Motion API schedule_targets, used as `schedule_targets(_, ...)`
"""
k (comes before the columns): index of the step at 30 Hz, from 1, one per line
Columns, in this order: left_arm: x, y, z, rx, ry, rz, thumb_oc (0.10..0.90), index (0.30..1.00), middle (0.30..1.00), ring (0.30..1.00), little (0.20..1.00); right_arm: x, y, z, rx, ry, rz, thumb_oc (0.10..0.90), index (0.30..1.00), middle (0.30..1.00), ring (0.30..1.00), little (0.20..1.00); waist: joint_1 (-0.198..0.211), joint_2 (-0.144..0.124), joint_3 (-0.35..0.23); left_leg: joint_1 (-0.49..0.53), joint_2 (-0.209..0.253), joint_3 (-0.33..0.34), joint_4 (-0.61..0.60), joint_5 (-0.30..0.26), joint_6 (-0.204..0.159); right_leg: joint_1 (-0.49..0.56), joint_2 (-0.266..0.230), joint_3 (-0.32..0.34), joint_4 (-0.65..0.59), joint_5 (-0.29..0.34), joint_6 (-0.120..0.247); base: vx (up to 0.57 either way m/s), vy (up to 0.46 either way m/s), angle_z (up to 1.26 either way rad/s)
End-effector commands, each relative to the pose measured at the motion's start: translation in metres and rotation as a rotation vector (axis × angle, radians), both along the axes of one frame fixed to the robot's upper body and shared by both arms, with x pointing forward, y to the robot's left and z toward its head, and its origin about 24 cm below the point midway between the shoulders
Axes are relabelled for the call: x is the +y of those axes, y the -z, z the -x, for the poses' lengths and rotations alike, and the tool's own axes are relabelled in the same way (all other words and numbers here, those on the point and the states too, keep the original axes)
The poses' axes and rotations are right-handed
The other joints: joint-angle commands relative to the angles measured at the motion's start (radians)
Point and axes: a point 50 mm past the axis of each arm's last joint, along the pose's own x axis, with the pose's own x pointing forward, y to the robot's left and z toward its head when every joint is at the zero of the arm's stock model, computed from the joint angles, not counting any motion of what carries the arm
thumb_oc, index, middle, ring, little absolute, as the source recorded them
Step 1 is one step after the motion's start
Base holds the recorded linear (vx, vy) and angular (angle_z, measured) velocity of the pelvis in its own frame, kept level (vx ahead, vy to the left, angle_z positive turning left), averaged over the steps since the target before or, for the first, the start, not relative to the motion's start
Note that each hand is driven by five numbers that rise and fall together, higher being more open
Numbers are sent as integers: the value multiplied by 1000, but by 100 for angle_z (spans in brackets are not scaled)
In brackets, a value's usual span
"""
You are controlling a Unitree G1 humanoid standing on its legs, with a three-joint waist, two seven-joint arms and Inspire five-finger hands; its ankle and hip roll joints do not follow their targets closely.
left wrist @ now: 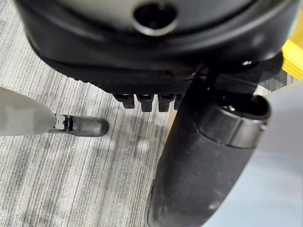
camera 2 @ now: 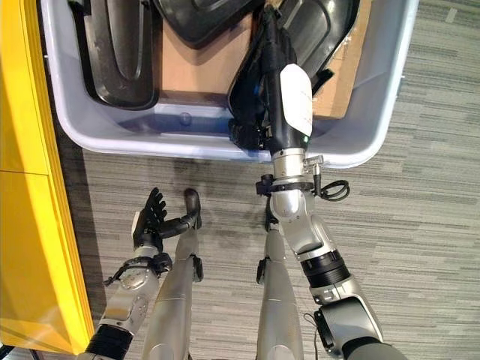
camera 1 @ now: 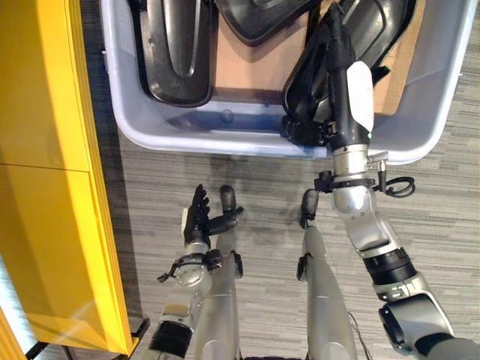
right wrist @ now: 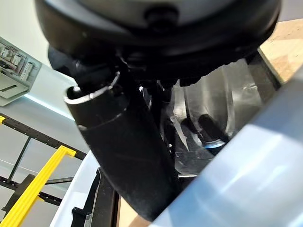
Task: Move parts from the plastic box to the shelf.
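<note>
A grey-blue plastic box [camera 1: 225,142] stands on the floor ahead, with several black moulded parts in it. My right hand [camera 1: 341,112] reaches over the box's near wall and is open against a glossy black part [camera 1: 307,82], which stands tilted against that wall. In the right wrist view the thumb [right wrist: 123,156] lies along the shiny part [right wrist: 208,104]. My left hand [camera 1: 199,217] hangs open over the carpet, nearer me than the box and holding nothing. Its straight fingers [left wrist: 147,101] show above the floor in the left wrist view.
A yellow shelf unit [camera 1: 45,150] runs along the left side, close to the box. Two more black parts [camera 1: 176,52] [camera 1: 255,19] lie in the box on a brown cardboard sheet [camera 1: 247,67]. Grey striped carpet [camera 1: 435,225] spreads to the right.
</note>
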Motion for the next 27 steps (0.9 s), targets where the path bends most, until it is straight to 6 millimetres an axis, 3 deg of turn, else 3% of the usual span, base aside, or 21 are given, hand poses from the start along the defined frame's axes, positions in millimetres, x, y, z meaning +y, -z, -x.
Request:
schedule_targets(1,9,-7,12,-66,-32,-29,900,1000,1000,1000,1000,12,-45,30,-291,-99,-8,900,1000,1000,1000,1000,-2,25,-15,183,29,5,-7,-227,14,46,-84,41,56,-63,-34,0,0,0)
schedule_targets(7,9,-9,11,-71,-25,-37,900,1000,1000,1000,1000,7,-47,21,-286,-39,37,900,1000,1000,1000,1000,2,27,-15,184,28,5,-7,-229,13,44,-84,40,56,-64,-34,0,0,0)
schedule_targets(10,11,-12,9,-85,-28,-46,900,1000,1000,1000,1000,-7,-55,6,-294,80,119,900,1000,1000,1000,1000,12,31,-15,183,28,1,-7,-232,13,46,-83,37,54,-64,-35,0,0,0)
schedule_targets(17,17,-17,10,-105,-46,-51,900,1000,1000,1000,1000,-22,-76,4,-367,175,209,900,1000,1000,1000,1000,21,32,-15,183,30,-5,-7,-235,12,48,-78,35,54,-63,-34,0,0,0)
schedule_targets(23,17,-17,10,-105,-42,-52,900,1000,1000,1000,1000,-19,-72,7,-360,155,259,900,1000,1000,1000,1000,22,30,-15,184,33,-6,-7,-235,11,46,-76,34,57,-65,-33,0,0,0)
schedule_targets(27,17,-15,13,-99,-45,-52,900,1000,1000,1000,1000,-19,-57,10,-313,122,222,900,1000,1000,1000,1000,16,27,-15,182,34,-3,-7,-235,11,41,-75,34,58,-64,-32,0,0,0)
